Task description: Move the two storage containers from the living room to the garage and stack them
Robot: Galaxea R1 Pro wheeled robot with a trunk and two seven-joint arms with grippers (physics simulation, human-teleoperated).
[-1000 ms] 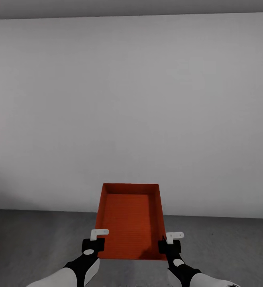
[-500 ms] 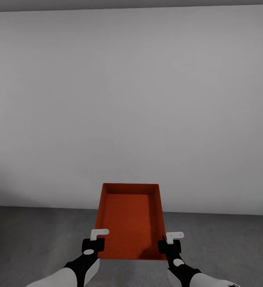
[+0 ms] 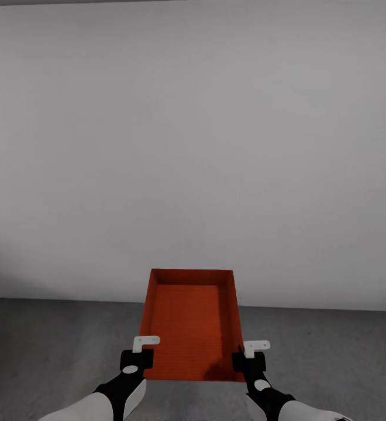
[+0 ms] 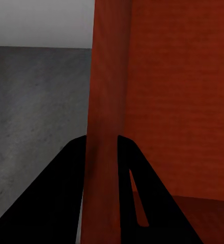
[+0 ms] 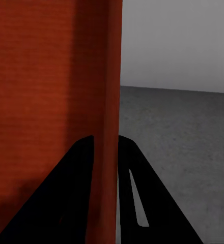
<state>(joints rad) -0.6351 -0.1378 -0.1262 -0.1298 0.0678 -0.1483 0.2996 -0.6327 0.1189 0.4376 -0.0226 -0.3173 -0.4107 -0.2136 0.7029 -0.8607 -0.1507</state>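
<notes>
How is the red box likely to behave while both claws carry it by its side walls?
The red box probably stays stiff: its walls look straight where the left claw and right claw pinch them. It seems light, being empty and thin-walled. Held only near one end, it might sag or slip forward.

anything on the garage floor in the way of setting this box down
Nothing visible. The red-orange open-top box is held by both side walls, left pincer and right pincer. The dark grey concrete floor ahead looks bare up to the grey wall; under the box is hidden.

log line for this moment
place: garage, facing wall | left gripper: shut on container | right gripper: shut on container | floor: grey
</notes>
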